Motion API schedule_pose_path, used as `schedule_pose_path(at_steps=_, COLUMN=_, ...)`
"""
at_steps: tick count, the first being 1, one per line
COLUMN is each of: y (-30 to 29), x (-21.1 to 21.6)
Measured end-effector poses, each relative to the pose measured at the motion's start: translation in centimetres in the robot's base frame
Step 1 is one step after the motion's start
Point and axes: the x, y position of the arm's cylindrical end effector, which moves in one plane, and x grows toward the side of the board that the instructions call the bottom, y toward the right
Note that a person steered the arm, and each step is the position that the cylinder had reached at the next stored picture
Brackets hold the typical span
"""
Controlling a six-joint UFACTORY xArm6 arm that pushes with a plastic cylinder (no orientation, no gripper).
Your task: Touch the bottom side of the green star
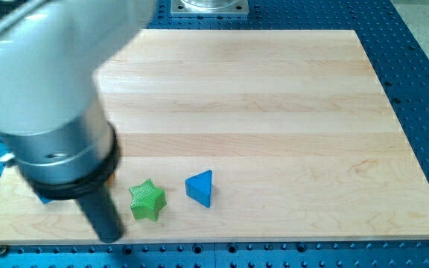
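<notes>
The green star (pixel 147 199) lies on the wooden board (pixel 274 112) near the view's bottom edge, left of centre. My tip (pixel 110 237) is at the end of the dark rod, just to the left of and slightly below the star, close to its lower left side with a small gap showing. The large grey arm body fills the view's upper left and hides part of the board.
A blue triangle block (pixel 200 187) lies just right of the star. A bit of a blue block (pixel 44 198) and an orange sliver (pixel 112 177) peek out from behind the arm on the left. The board's bottom edge is just below my tip.
</notes>
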Motion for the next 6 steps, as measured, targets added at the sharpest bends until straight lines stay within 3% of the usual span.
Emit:
schedule_pose_path(at_steps=1, y=-1.4, x=0.0)
schedule_pose_path(at_steps=4, y=13.5, x=0.0)
schedule_pose_path(at_steps=6, y=10.5, x=-0.1)
